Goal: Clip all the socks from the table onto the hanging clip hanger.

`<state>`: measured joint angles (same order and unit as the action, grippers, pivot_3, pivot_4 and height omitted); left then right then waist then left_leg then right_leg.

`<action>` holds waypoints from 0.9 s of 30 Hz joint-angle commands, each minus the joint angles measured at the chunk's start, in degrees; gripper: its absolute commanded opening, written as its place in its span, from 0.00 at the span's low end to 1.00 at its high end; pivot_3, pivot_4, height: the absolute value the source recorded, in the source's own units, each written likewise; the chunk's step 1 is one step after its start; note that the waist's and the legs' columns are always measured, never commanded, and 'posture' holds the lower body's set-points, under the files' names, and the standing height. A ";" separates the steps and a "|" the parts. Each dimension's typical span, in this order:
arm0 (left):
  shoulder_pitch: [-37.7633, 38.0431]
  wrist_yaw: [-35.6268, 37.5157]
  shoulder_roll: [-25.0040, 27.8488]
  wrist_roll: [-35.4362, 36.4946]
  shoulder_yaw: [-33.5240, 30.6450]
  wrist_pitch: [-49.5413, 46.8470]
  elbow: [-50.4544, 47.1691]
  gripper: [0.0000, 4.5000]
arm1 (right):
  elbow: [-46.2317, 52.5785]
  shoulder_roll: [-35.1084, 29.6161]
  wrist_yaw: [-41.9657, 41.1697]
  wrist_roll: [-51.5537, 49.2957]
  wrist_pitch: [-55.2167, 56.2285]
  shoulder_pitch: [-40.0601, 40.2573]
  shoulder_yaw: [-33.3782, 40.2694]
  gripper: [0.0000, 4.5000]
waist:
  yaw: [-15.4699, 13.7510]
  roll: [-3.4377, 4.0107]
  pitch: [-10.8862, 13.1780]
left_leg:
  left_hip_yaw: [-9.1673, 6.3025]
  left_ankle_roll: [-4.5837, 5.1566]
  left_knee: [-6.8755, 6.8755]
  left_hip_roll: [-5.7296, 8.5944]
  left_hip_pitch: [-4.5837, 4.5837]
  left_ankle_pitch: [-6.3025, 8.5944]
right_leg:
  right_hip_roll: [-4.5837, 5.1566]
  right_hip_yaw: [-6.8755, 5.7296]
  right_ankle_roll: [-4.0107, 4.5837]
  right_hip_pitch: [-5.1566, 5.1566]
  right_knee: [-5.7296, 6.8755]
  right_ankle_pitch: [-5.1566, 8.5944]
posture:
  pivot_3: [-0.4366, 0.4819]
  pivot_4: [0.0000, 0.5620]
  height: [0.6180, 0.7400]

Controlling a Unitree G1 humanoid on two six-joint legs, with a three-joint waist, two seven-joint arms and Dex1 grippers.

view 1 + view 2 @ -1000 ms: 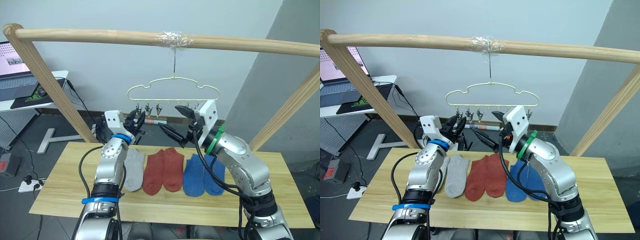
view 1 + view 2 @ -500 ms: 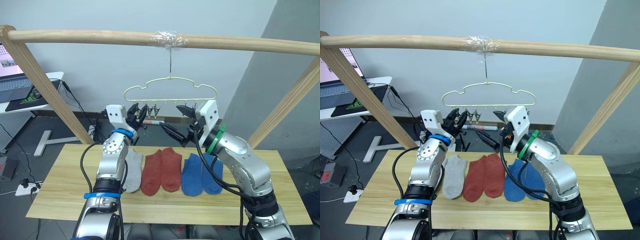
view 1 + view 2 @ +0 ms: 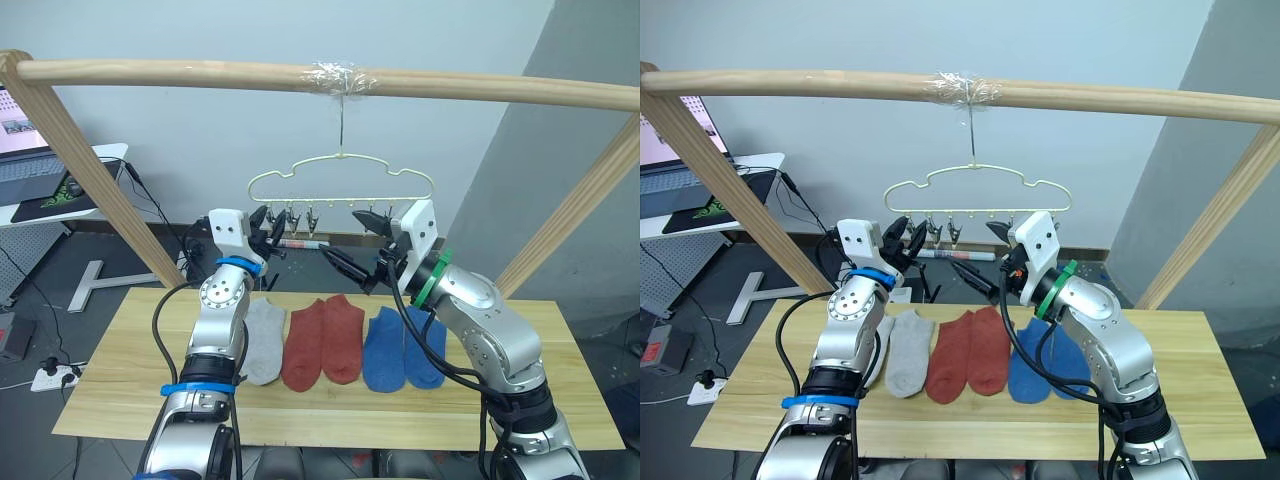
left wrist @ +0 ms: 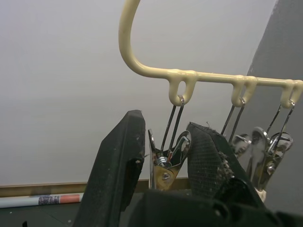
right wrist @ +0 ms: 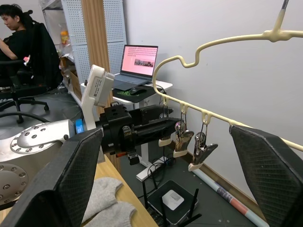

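The end clip [image 4: 165, 172] of the clip hanger [image 3: 340, 180] sits between the left gripper [image 4: 163, 156]'s spread fingers, untouched. The right gripper [image 5: 170, 175], fingers wide apart, hovers near the clips farther along. Socks [image 3: 325, 338] lie side by side on the table [image 3: 120, 400] below both grippers, long axes pointing away from the robot. The left arm partly hides the grey pair.

Both arms raised; left claw [image 4: 163, 156] open; right claw [image 3: 358, 247] open
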<state>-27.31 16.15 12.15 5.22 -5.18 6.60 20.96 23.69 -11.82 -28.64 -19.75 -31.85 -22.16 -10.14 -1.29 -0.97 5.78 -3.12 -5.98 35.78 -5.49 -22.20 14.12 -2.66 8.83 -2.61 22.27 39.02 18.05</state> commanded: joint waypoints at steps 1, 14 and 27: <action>-1.47 -0.25 0.04 -0.12 0.09 1.64 -0.97 0.39 | 2.31 0.30 0.33 -1.12 0.89 -0.96 1.10 1.00 | 0.00 0.00 0.00 | 0.00 0.00 0.00 0.00 0.00 0.00 | 0.00 -0.01 0.00 0.00 0.00 0.00 | 0.57 0.16 1.00; -1.50 0.53 -0.44 1.22 -0.13 1.68 -1.24 0.39 | 1.95 -0.13 0.39 -0.86 1.38 -0.63 1.42 1.00 | 0.00 0.00 0.00 | -0.01 0.00 0.00 0.00 -0.02 0.00 | 0.00 -0.01 0.00 0.01 0.00 0.00 | 0.56 0.18 1.00; -0.90 1.03 -0.45 2.61 -0.90 -0.06 -2.23 0.00 | 2.13 0.01 0.82 -1.13 1.07 -0.53 1.60 1.00 | 0.00 0.00 0.01 | -0.02 0.00 0.00 0.00 -0.02 0.00 | 0.00 -0.02 0.00 0.01 0.00 0.00 | 0.57 0.19 1.00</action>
<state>-27.77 17.03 11.53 6.85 -5.48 6.29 20.87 23.69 -12.05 -28.13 -19.72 -31.71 -22.12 -9.95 -1.29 -0.97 5.79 -3.14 -5.98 35.78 -5.49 -22.22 14.12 -2.66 8.81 -2.61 22.28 39.02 18.05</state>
